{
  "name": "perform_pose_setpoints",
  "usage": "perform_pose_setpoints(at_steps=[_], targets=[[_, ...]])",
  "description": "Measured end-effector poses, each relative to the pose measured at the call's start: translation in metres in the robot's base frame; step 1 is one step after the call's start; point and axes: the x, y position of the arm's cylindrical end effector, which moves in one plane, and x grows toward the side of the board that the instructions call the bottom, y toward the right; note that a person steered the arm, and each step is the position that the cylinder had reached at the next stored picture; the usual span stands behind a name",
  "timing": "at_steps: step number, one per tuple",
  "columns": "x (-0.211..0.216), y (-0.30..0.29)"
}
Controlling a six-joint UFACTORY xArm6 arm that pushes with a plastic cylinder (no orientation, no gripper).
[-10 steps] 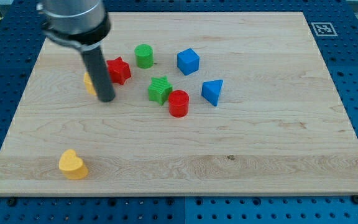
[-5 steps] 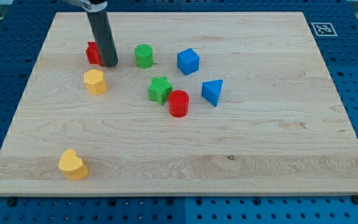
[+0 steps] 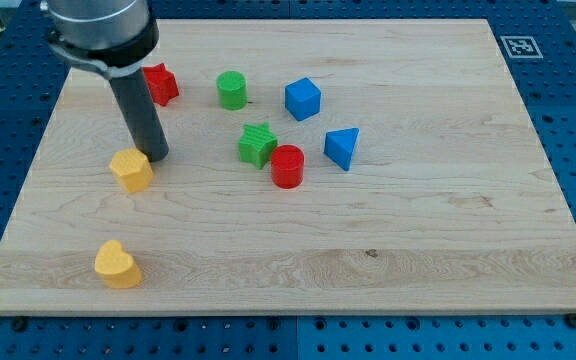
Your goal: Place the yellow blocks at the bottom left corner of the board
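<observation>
Two yellow blocks lie on the wooden board (image 3: pixel 418 230). A yellow hexagonal block (image 3: pixel 131 170) sits at the left, a little above the middle. A yellow heart-shaped block (image 3: pixel 116 265) lies near the bottom left corner. My tip (image 3: pixel 156 157) touches the upper right side of the yellow hexagonal block. The rod rises from there toward the view's top left.
A red star block (image 3: pixel 160 83) lies at the top left, a green cylinder (image 3: pixel 232 90) to its right. A blue cube (image 3: pixel 303 99), a blue triangular block (image 3: pixel 341 147), a green star block (image 3: pixel 257 144) and a red cylinder (image 3: pixel 288 166) cluster near the middle.
My tip moved from beside the red star block down to the yellow hexagonal block, which slid down and left. The red star block, pushed up-left earlier, is still partly hidden behind the rod.
</observation>
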Motion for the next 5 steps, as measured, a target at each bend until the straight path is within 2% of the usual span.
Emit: perform_pose_setpoints(at_steps=[1,5], targets=[[0.019,-0.003],[0.023,-0.046]])
